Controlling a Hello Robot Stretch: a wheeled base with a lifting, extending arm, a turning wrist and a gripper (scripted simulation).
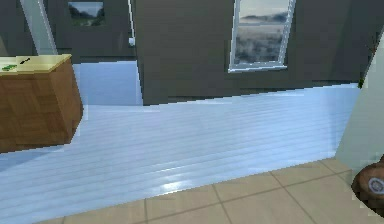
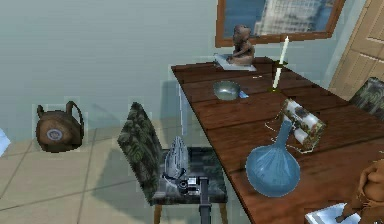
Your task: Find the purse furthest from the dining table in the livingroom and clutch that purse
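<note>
One brown purse (image 2: 60,128) is sitting on the tiled floor (image 2: 50,190) against the pale wall, well apart from the dark counter (image 2: 245,120). One chair (image 2: 150,150) is standing between them. The pincer (image 2: 176,160) is showing against its mottled seat, and I cannot tell whether it is holding anything. The counter is carrying one blue vase (image 2: 272,170), two candles (image 2: 284,55), one bowl (image 2: 228,90) and two small statues (image 2: 242,42). In the forward view, one wooden cabinet (image 1: 38,100) is standing at the left.

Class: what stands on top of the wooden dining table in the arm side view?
On the table: a small dark statue, two candles, a grey bowl, a patterned purse, a blue vase and a brown figure. The vase hides the tabletop behind it.
</note>
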